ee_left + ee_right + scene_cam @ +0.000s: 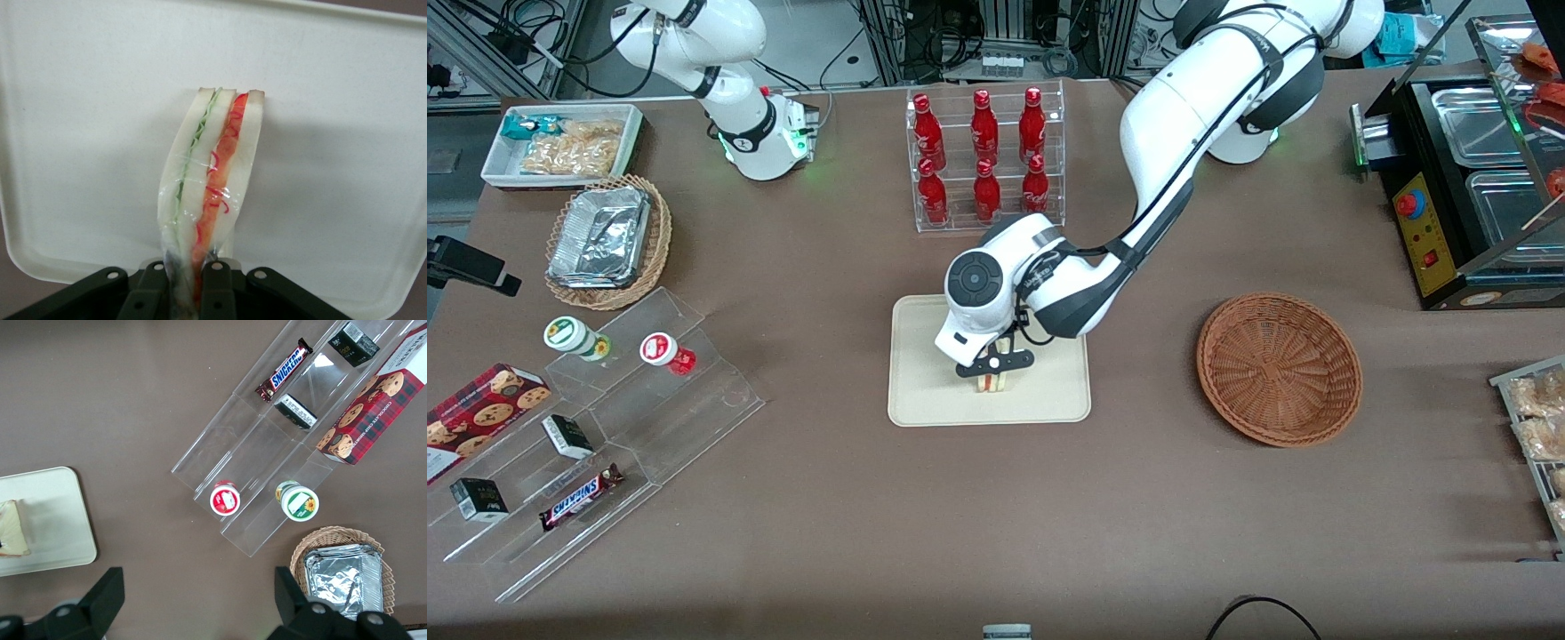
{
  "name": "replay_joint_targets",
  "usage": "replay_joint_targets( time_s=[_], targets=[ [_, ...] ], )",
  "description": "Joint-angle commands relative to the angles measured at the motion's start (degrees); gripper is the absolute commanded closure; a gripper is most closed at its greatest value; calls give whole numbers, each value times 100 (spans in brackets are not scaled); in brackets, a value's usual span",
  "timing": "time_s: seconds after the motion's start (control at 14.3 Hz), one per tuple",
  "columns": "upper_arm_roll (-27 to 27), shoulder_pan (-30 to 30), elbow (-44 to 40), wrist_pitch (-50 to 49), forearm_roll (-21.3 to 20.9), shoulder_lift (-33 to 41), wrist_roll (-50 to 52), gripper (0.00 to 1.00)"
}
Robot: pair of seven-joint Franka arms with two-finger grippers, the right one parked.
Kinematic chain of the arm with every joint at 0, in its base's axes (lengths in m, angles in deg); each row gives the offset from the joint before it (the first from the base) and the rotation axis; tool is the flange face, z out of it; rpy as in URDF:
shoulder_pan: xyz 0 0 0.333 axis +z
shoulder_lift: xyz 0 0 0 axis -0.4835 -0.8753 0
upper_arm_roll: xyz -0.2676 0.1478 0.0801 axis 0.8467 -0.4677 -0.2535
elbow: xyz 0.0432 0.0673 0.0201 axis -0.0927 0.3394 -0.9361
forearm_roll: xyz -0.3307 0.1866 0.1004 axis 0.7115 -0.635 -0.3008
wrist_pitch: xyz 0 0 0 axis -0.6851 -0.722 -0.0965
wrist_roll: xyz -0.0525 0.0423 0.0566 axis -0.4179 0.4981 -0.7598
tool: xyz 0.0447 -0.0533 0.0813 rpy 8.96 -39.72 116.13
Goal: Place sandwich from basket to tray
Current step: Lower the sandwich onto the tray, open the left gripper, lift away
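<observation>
- Over the middle of the tray (925,400), my gripper (994,366) hangs low with its jaws pinched on one end of the sandwich (212,175), which stands on edge with its green and red filling lines facing up at my wrist camera.
- Whether the wedge's lower end already touches the tray I cannot tell; it looks very close, so I judge the step in hand to be the set-down and release.
- To do it well I would ease down until the bread bears on the cream surface, then part the jaws slowly; the clear wrap is slick and the bread soft, so a sudden opening could let it topple or drag on a finger.
- Bare tray shows on every side of the sandwich, so even if it falls flat it should land inside the low rim.
- Toward the working arm's end of the table, the basket (1279,367) lies well apart, with nothing in it.
- Farther from the front camera than the tray stands a clear rack of red bottles (984,156); lifting straight up should keep me away from it.
</observation>
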Motion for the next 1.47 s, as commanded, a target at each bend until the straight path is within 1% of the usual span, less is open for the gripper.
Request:
replay_joint_targets(
  time_s=[0.0,0.07,0.35,0.49,0.56,0.63,0.7,0.84,0.98,1.05,1.19,1.4],
  targets=[
    [-21,-118,-232,76,-105,-114,323,53],
    [-21,-118,-215,138,-87,-114,341,1],
    [-21,-110,-189,138,-104,-35,605,0],
    [-30,-84,-171,42,-139,201,535,0],
    [-39,-49,-153,-124,-140,368,526,0],
    [-48,48,-162,-500,-114,534,543,0],
    [-39,283,-162,-1017,-61,771,570,0],
    [13,662,-110,-1643,1,1115,527,0],
    [-30,812,362,-1655,10,1448,500,0],
    [5,1109,713,-1516,1,1676,456,0],
    [22,1453,1399,-1348,36,2203,-77,0],
    [23,1980,2375,-1076,412,2994,-798,0]
  ],
)
